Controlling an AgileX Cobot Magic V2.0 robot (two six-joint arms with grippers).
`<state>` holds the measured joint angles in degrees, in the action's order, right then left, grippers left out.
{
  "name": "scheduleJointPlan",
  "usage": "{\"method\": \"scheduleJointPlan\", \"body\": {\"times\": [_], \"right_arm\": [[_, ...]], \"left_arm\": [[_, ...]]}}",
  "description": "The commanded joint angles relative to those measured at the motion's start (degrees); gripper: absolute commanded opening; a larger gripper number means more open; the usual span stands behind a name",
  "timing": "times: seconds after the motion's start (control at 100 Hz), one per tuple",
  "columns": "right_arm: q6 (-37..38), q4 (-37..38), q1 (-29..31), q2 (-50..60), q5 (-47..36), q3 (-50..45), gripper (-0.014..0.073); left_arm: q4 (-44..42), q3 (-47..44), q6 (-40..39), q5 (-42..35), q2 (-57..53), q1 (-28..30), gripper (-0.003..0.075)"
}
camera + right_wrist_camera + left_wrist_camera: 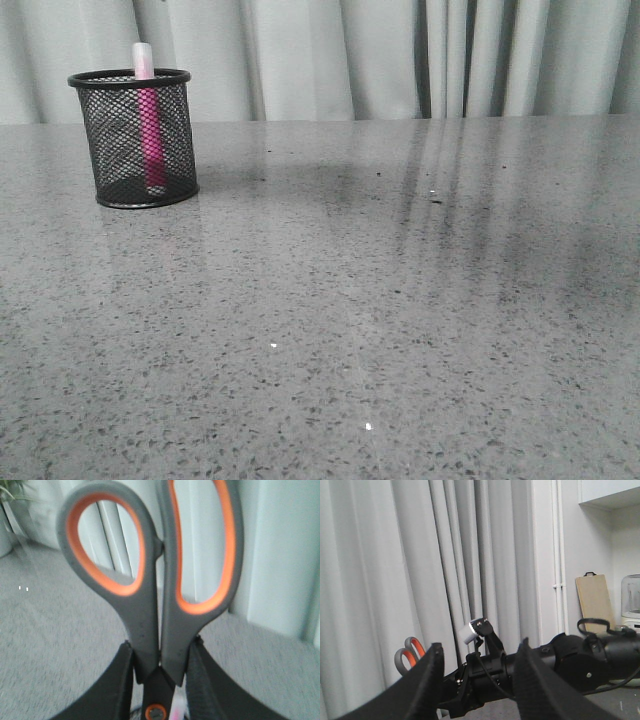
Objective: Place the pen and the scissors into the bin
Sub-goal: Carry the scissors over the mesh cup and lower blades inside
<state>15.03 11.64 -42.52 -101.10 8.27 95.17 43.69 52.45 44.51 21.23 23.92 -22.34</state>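
Note:
The bin point(135, 140), a black wire-mesh cup, stands on the table at the far left. The pink pen point(150, 125) stands upright inside it, its pale cap above the rim. My right gripper point(162, 649) is shut on the scissors point(150, 580), clamping them just above the orange pivot screw, with the handle loops pointing up. The pen's pink tip point(176, 707) shows right below the scissors. My left gripper point(481, 647) is open and empty, held in the air. Beyond it are the right arm point(545, 665) and the scissors' loops point(409, 655). Neither gripper appears in the front view.
The grey speckled table point(350, 320) stretches forward and right of the bin. Pale curtains point(400, 60) hang behind the table's far edge. A wooden board point(594, 597) leans against the wall in the left wrist view.

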Motion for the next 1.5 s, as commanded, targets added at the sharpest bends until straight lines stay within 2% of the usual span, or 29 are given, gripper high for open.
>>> {"method": "scheduleJointPlan", "body": {"times": [0.0,0.24,0.57,0.98,1.06,1.19,1.26,1.32,1.49], "right_arm": [[-0.46,3.46,0.46,-0.43,-11.74,1.94,-0.0066],[-0.46,4.16,0.46,-7.38,-18.48,1.94,-0.0069],[-0.46,4.16,0.46,-9.14,-16.93,0.45,-0.0069],[-0.46,4.16,0.46,-9.14,-16.74,-2.74,-0.0060],[-0.46,4.06,0.46,-9.14,-16.74,-2.74,0.0000],[-0.46,4.06,0.46,-9.14,-16.74,-2.74,0.0212],[-0.46,4.06,0.46,-9.14,-16.74,-2.74,0.0289],[-0.46,3.96,0.46,-9.14,-16.74,-2.74,0.0312],[-0.46,3.84,0.46,-9.03,-16.74,-2.74,0.0308]], "left_arm": [[-0.06,1.70,-0.37,-3.50,-0.31,-0.34,0.0294],[-3.02,1.70,-0.37,-3.25,-1.90,-0.34,0.0294],[-6.89,1.70,-0.37,-1.82,-4.98,-0.34,0.0294],[-6.89,1.70,-2.17,0.64,-5.21,-0.34,0.0293],[-6.89,1.70,-2.17,0.72,-5.21,-0.34,0.0293],[-6.89,1.70,-2.38,0.72,-5.34,-0.34,0.0293],[-7.15,1.70,-2.94,0.72,-5.34,-0.34,0.0293],[-7.43,1.70,-3.08,0.72,-5.34,-0.34,0.0286],[-7.68,1.70,-3.07,1.03,-5.34,-0.34,0.0249]]}}
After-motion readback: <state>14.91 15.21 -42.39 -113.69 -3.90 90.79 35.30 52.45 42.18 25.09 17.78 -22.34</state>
